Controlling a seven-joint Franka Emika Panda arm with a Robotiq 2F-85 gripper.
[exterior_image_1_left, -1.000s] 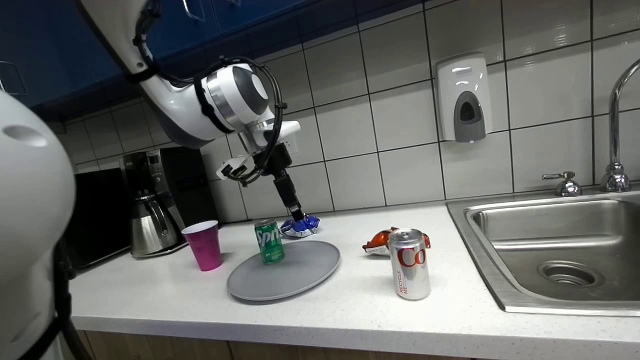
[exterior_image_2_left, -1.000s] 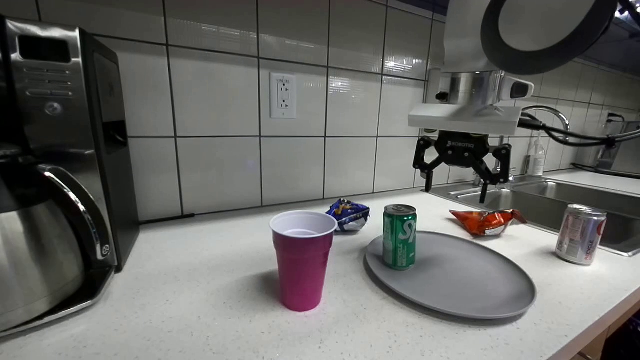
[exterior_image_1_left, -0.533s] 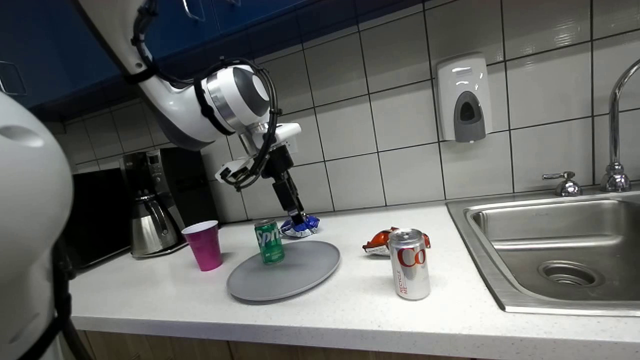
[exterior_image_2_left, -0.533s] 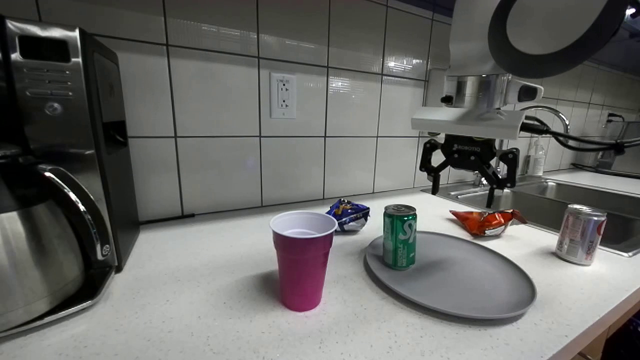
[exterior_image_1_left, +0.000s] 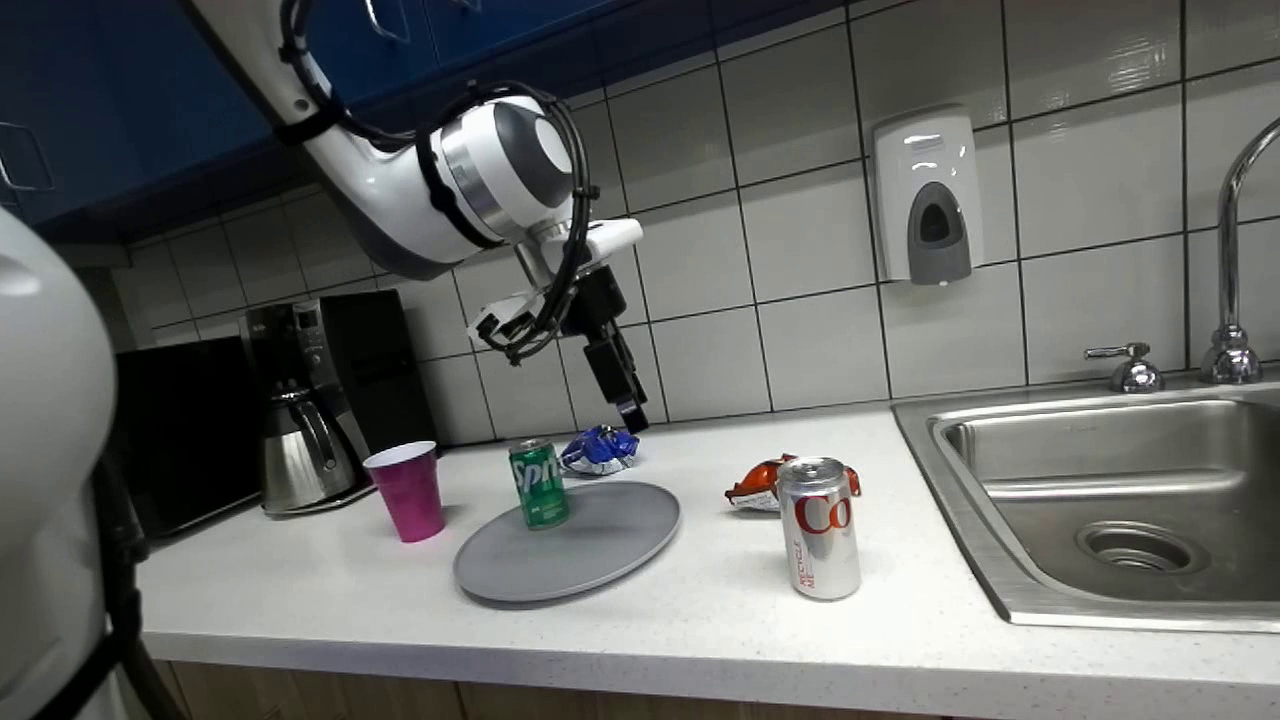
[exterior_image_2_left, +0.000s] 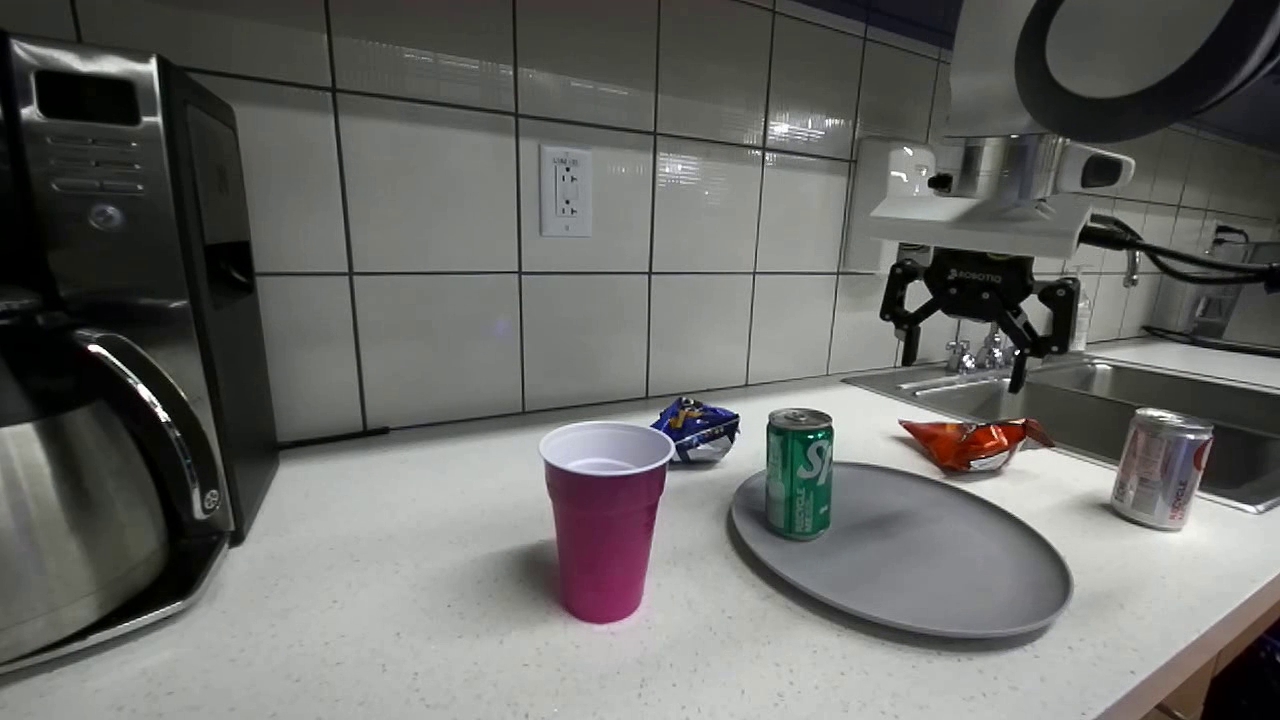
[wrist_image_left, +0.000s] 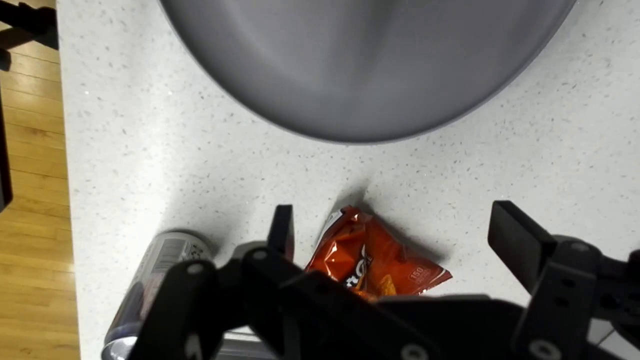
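Observation:
My gripper (exterior_image_2_left: 964, 368) is open and empty, pointing down above the counter. It also shows in an exterior view (exterior_image_1_left: 632, 415), seen edge-on. In the wrist view its fingers (wrist_image_left: 393, 225) are wide apart, with a crumpled red-orange snack bag (wrist_image_left: 380, 252) below and between them; the bag's lower part is hidden by the gripper. The bag lies on the counter in both exterior views (exterior_image_1_left: 757, 484) (exterior_image_2_left: 968, 446), apart from the gripper. A silver soda can (exterior_image_1_left: 820, 530) stands beside the bag; in the wrist view the can (wrist_image_left: 162, 272) is partly hidden by the left finger.
A grey plate (exterior_image_1_left: 600, 560) holds an upright green Sprite can (exterior_image_2_left: 800, 475). A blue snack bag (exterior_image_2_left: 698, 430) lies behind it by the tiled wall. A magenta cup (exterior_image_2_left: 608, 540) and a coffee maker (exterior_image_2_left: 120, 300) stand to one side. A steel sink (exterior_image_1_left: 980, 540) lies beyond the silver can.
My gripper has moved to the right, toward the sink, and slightly up in both exterior views, after dipping a little. It stays open. The objects on the counter have not moved.

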